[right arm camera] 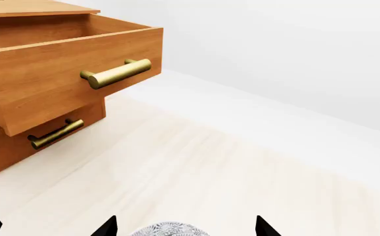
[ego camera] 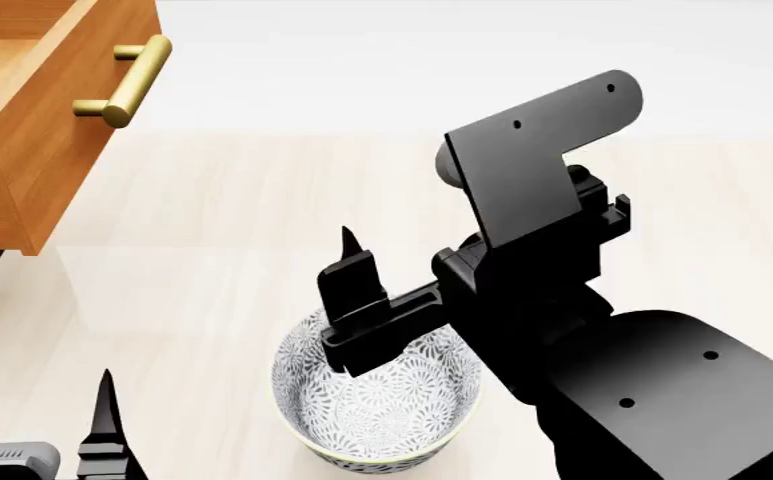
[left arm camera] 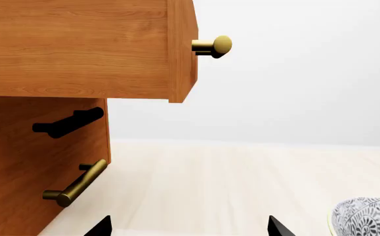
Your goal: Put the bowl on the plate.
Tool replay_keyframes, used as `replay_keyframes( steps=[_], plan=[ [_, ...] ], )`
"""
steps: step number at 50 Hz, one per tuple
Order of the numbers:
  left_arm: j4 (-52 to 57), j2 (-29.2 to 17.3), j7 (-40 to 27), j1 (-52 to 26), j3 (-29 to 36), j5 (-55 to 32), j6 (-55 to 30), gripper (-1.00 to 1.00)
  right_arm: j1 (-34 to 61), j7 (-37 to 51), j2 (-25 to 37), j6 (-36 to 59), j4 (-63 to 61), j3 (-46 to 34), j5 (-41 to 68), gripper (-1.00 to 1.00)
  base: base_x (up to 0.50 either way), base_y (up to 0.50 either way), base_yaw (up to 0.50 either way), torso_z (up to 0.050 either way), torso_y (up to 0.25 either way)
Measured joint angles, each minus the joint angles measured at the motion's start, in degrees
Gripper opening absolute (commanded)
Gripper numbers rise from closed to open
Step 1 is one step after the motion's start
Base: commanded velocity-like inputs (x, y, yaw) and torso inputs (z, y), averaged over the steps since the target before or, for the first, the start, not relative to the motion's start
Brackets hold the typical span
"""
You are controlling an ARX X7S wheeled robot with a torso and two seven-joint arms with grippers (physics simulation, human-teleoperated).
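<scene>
The bowl (ego camera: 375, 405), white with a dense grey-black floral pattern, stands upright on the pale floor in the head view. My right gripper (right arm camera: 184, 227) hangs just above it, open; the top of the bowl (right arm camera: 170, 230) shows between its two spread fingertips. In the head view only one of its fingers (ego camera: 354, 268) shows, over the bowl's far rim. The left gripper (ego camera: 37, 400) is open with nothing between its fingers, to the left of the bowl. The left wrist view has the bowl (left arm camera: 366, 216) off to one side of that gripper (left arm camera: 190, 227). The plate is out of view.
A wooden cabinet stands at the far left with its top drawer (ego camera: 39, 130) pulled open and a brass bar handle (ego camera: 126, 80) on it. A lower drawer handle (right arm camera: 55, 133) sits beneath. The open drawer's brass bar handle sticks out near the left gripper. Pale floor (ego camera: 359, 200) lies beyond the bowl.
</scene>
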Motion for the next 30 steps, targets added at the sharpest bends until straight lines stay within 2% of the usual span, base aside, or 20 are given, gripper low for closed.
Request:
replay_keyframes(
  steps=[7,16,30],
  plan=[
    [0.5,-0.3,-0.3,0.1,0.0,-0.2,-0.2,1.0,8.0,1.0,1.1,2.7,5.8,-2.0,7.1,1.0,0.0,0.0,0.0,0.0,0.0],
    [0.6,-0.5,-0.6,0.1,0.1,-0.4,-0.2,1.0,16.8,3.5,3.0,3.9,15.6,-8.5,16.7,1.0,0.0,0.0,0.0,0.0,0.0],
    [1.0,-0.8,-1.1,0.1,0.3,-0.6,-0.2,1.0,24.4,1.9,4.5,3.6,25.9,-18.6,21.7,1.0,0.0,0.0,0.0,0.0,0.0]
  ],
)
